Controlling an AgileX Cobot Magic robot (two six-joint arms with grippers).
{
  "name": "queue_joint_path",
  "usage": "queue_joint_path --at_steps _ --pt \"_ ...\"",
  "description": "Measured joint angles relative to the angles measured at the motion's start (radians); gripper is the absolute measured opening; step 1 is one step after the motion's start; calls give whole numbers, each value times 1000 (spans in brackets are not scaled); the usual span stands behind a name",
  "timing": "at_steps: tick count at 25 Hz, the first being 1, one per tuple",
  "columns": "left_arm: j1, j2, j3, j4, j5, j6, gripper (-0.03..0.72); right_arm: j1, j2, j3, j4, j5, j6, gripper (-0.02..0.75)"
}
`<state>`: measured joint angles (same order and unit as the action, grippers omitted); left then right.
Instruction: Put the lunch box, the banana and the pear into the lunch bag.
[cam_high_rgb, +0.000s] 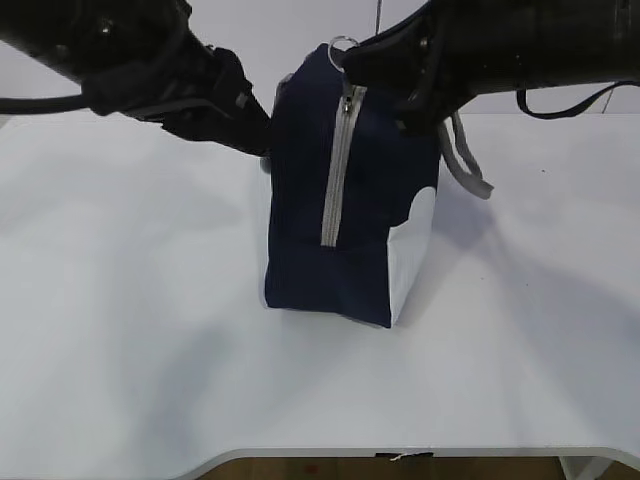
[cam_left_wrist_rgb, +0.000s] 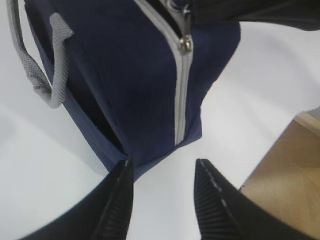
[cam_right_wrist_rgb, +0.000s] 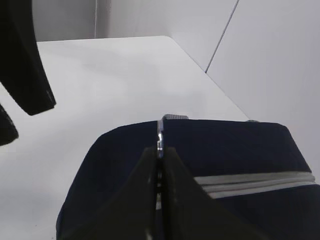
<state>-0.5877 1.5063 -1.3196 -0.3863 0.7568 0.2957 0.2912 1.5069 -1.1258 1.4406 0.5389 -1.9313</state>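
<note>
The navy lunch bag (cam_high_rgb: 345, 200) stands on end in the middle of the white table, its grey zipper (cam_high_rgb: 337, 170) running down the face toward the camera. My right gripper (cam_right_wrist_rgb: 160, 147) is shut on the metal zipper pull (cam_right_wrist_rgb: 160, 131) at the bag's top end (cam_high_rgb: 341, 48). My left gripper (cam_left_wrist_rgb: 162, 162) is open, with only table showing between its fingers. One fingertip (cam_left_wrist_rgb: 125, 167) touches a corner of the bag (cam_left_wrist_rgb: 125, 90), and in the exterior view this gripper (cam_high_rgb: 262, 130) sits against the bag's upper left side. The lunch box, banana and pear are out of view.
Grey loop handles hang off the bag's right side (cam_high_rgb: 470, 165) and show in the left wrist view (cam_left_wrist_rgb: 47, 75). The table's front edge (cam_high_rgb: 400, 455) lies near the camera, with wooden floor (cam_left_wrist_rgb: 285, 175) beyond the edge. The left arm (cam_right_wrist_rgb: 22, 60) is in the right wrist view.
</note>
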Motion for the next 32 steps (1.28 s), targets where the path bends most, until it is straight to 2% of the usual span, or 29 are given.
queue_joint_path --at_steps 8,21,23,26,28,32 --pt "0 4 75 -49 -197 42 309 0 2 0 0 -2 5 6" --pt "0 121 77 -81 -323 51 305 0 2 0 8 -2 11 6" --pt "0 125 77 -89 -338 54 266 0 2 0 10 -2 12 6" --pt "0 128 77 -93 -343 71 93 0 2 0 20 -2 12 6" --pt "0 128 77 -96 -341 82 21 0 2 0 37 -2 12 6" --pt "0 128 77 -96 -334 88 1 0 2 0 64 -23 13 6"
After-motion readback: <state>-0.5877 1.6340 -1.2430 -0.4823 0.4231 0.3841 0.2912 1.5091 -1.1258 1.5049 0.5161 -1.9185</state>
